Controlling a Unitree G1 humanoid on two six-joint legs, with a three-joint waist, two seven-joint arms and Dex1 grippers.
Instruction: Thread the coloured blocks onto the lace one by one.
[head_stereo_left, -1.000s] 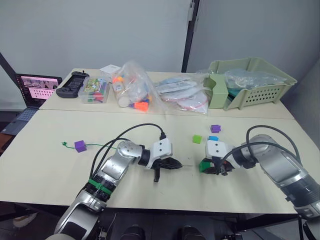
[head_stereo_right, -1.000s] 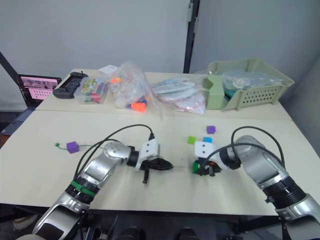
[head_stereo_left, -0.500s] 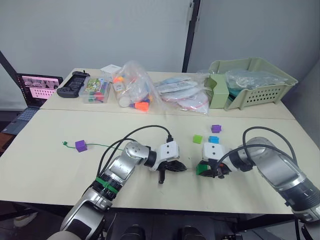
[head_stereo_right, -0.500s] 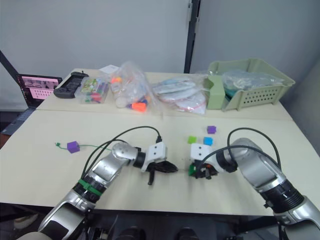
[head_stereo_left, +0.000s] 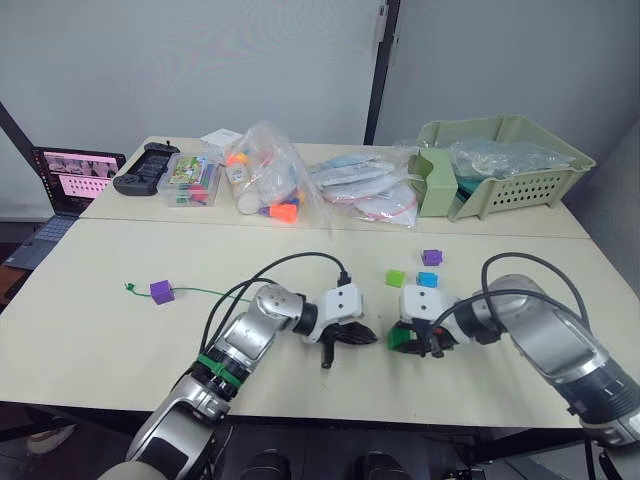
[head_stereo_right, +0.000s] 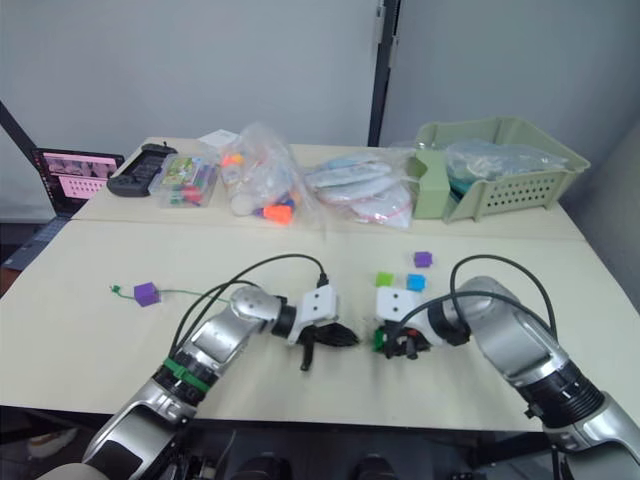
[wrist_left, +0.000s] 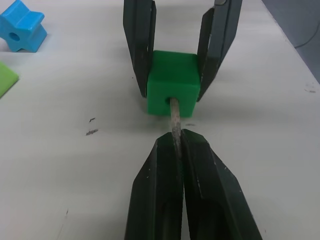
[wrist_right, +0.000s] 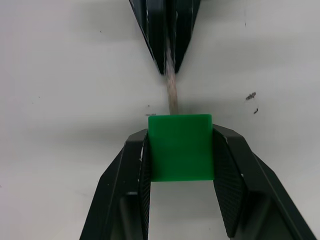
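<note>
Closed in on the dark green block (wrist_left: 173, 90) since a second ago, left gripper (wrist_left: 176, 146) clamped on the lace (head_stereo_left: 200, 293) tip, now entering the hole while right gripper (wrist_right: 180, 150) pinches the block on the bench (head_stereo_left: 90, 330): threading begun.

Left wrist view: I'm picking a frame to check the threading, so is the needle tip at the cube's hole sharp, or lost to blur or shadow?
Left wrist view: the lace tip reads sharp entering the dark green cube; soft shadow only. Right wrist view: the tip looks blurrier.
</note>
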